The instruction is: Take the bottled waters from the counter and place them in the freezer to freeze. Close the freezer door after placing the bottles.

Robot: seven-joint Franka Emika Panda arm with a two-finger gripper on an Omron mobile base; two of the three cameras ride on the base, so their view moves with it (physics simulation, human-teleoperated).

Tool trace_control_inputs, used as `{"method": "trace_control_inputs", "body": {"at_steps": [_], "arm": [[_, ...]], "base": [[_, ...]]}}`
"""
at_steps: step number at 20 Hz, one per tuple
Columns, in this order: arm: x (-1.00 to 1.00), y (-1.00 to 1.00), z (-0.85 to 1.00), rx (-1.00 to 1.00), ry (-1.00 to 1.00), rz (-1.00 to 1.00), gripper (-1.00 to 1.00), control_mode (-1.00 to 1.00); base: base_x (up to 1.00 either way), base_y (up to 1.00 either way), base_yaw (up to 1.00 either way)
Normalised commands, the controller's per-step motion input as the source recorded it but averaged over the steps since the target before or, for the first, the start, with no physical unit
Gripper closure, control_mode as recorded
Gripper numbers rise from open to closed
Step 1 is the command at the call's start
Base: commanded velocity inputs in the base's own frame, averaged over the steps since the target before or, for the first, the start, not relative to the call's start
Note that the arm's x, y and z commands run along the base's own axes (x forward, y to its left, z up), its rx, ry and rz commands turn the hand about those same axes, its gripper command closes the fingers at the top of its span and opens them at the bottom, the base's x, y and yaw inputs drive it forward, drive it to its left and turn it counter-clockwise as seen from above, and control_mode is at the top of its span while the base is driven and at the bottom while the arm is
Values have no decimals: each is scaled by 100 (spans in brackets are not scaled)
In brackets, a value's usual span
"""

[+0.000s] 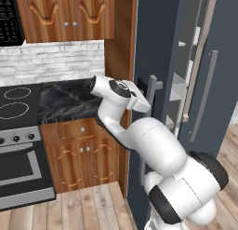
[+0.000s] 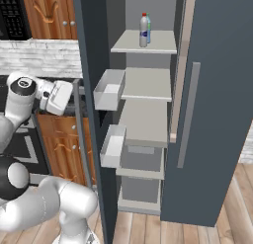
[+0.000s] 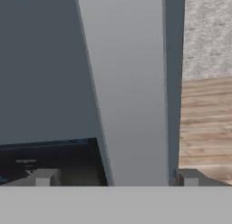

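Gripper (image 3: 115,177) spread wide, seemingly straddling the freezer door (image 3: 131,82) handle; both bottled waters (image 2: 144,29) stand well inside the freezer (image 2: 148,85).

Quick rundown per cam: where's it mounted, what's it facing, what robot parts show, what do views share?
Left base view: behind the arm to its left, facing the counter and the outer face of the open freezer door; white arm rises from lower right.
Right base view: behind to its right, facing into the freezer, bottled waters on the top shelf; arm at lower left.
Hand view: on the hand, open, facing the grey door handle between its fingertips.
Both base views share the door, its handle and the arm.
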Motion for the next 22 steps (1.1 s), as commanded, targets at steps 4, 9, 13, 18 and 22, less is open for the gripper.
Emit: {"method": "trace_control_inputs", "body": {"at_steps": [4,9,13,18,22], "arm": [[10,-56,0,0,2,0,-100,-100],[-3,-84,5,0,1,0,-100,-100],[0,-91,9,3,1,1,-100,-100],[4,-79,10,15,2,19,-100,-100],[11,-68,7,21,4,14,-100,-100]], "base": [[0,0,0],[0,0,0],[0,0,0],[0,0,0],[0,0,0]]}}
